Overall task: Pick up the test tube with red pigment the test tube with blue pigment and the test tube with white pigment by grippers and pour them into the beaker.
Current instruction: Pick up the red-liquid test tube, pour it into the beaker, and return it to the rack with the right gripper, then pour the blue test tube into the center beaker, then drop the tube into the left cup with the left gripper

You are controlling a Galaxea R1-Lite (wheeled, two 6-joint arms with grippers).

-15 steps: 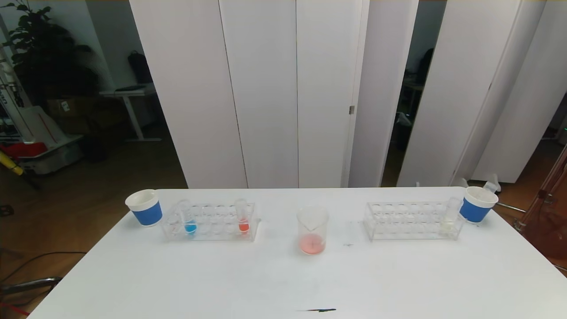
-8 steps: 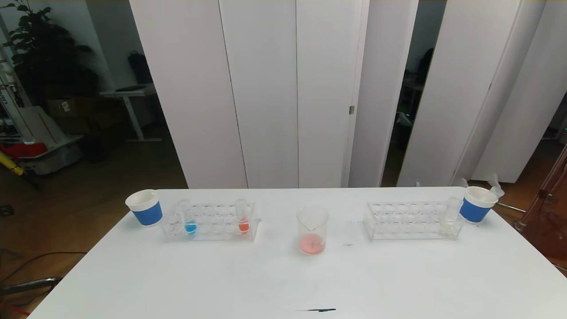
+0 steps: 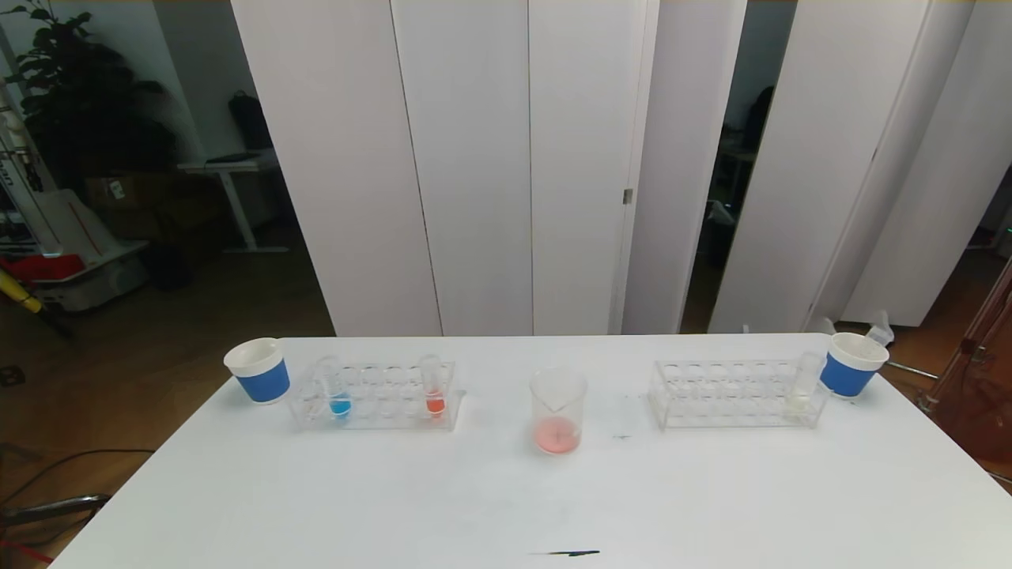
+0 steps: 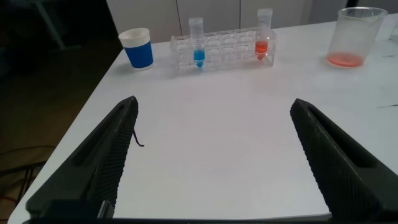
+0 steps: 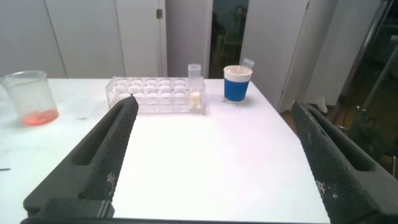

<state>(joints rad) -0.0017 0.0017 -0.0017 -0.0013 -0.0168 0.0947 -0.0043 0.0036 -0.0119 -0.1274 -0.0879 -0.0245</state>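
My left gripper (image 4: 211,155) hangs back over the near edge of the table (image 3: 506,498), jaws spread wide with nothing between them. My right gripper (image 5: 211,155) is coming down on its own side, jaws apart and empty.

Well ahead of my left jaws stands a clear rack (image 4: 224,53). The blue tube (image 4: 198,42) sits upright toward its outer end, and a tube with red liquid (image 4: 263,37) stands at the end nearer the beaker (image 4: 354,37). The beaker is off beyond my left gripper's inner finger, with a thin pinkish-red layer in its bottom, so I judge one red pour is already made.

Far in front of my right jaws is a second rack (image 5: 155,94), the white tube (image 5: 194,84) upright at its outer end, beside a blue-banded paper cup (image 5: 237,83). Another cup (image 4: 137,48) stands past the left rack. The racks keep the tubes upright, tops free for a pinch from above. The beaker sits between both racks, where either arm should reach it.
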